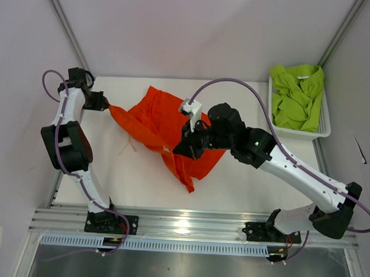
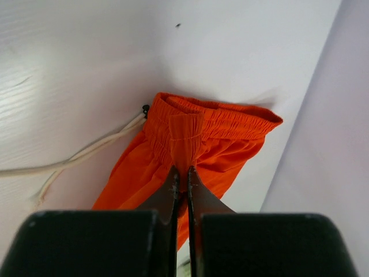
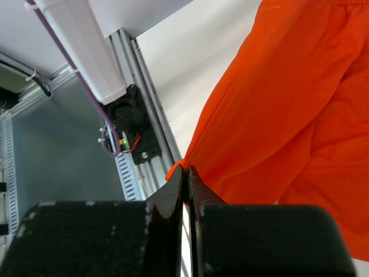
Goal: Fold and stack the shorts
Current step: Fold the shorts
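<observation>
The orange-red shorts [image 1: 158,122] hang stretched between my two grippers above the table's middle. My left gripper [image 1: 107,105] is shut on the gathered waistband [image 2: 185,141] at the far left; the white drawstring [image 2: 86,154] trails down to the table. My right gripper [image 1: 183,147] is shut on a corner of the orange-red shorts' hem [image 3: 180,167] and holds it lifted, with the cloth [image 3: 288,104] draping away toward my left gripper. The lime green shorts [image 1: 296,97] lie crumpled in the white mesh basket at the far right.
The white mesh basket [image 1: 324,122] stands at the table's far right corner. The aluminium rail [image 1: 188,224] with both arm bases runs along the near edge. White walls close in the back and sides.
</observation>
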Robot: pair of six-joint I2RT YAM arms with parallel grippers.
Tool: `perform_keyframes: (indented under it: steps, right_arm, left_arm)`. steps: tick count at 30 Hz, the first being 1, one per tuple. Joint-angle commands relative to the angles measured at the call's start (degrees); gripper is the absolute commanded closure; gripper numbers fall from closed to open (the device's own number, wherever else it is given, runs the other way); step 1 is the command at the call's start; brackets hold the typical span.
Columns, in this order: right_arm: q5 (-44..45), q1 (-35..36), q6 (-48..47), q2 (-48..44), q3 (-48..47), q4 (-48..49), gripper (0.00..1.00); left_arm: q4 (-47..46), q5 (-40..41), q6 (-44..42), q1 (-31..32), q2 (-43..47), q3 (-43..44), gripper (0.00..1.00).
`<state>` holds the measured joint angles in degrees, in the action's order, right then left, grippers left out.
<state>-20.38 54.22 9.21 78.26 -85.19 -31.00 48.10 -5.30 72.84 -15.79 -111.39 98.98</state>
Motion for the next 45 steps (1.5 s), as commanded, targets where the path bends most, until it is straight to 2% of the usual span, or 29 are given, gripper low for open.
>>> perform_keyframes:
  steps: [1,8,12,16,21,24,25,30,38,45]
  right_arm:
    - [5.88,3.08,1.41,-3.81,0.10,-3.36,1.00]
    - [7.55,4.58,3.35,-8.21,4.77,-2.66,1.00]
    - [8.26,3.01,2.39,-8.21,4.77,-3.45,1.00]
    - [3.44,-3.84,2.21,-8.04,5.21,-2.84,1.00]
    - [-2.10,-13.86,3.52,-6.72,5.64,-0.91,1.00]
    - [-5.62,-19.30,4.76,-6.01,7.57,1.73,1.00]
    - [-6.42,-20.54,5.46,-5.58,8.10,3.13,1.00]
    - [-11.16,-26.96,6.96,-2.77,10.13,7.27,1.00]
    - [-13.98,-30.57,8.01,2.68,10.74,11.58,1.00]
    - [-14.25,-34.00,9.77,6.90,10.74,14.30,1.00]
  left_arm:
    - [-0.81,-2.08,-3.75,-1.34,6.27,-3.60,1.00]
    - [0.77,-1.56,-4.90,-1.96,9.44,-5.29,1.00]
    - [0.07,-1.73,-3.58,-1.87,10.32,-4.85,1.00]
    - [-0.02,-2.35,-2.09,-1.44,9.80,-2.31,1.00]
    - [1.91,-0.68,0.54,0.58,6.81,6.47,1.00]
    - [4.19,-0.68,1.43,1.73,3.03,11.49,1.00]
    - [4.81,-0.42,1.52,2.08,1.98,15.50,1.00]
    - [6.49,0.56,3.01,4.28,-4.09,22.39,1.00]
    - [4.37,1.25,3.89,4.81,-9.72,26.78,1.00]
    - [0.34,1.26,4.42,4.89,-12.26,26.44,1.00]
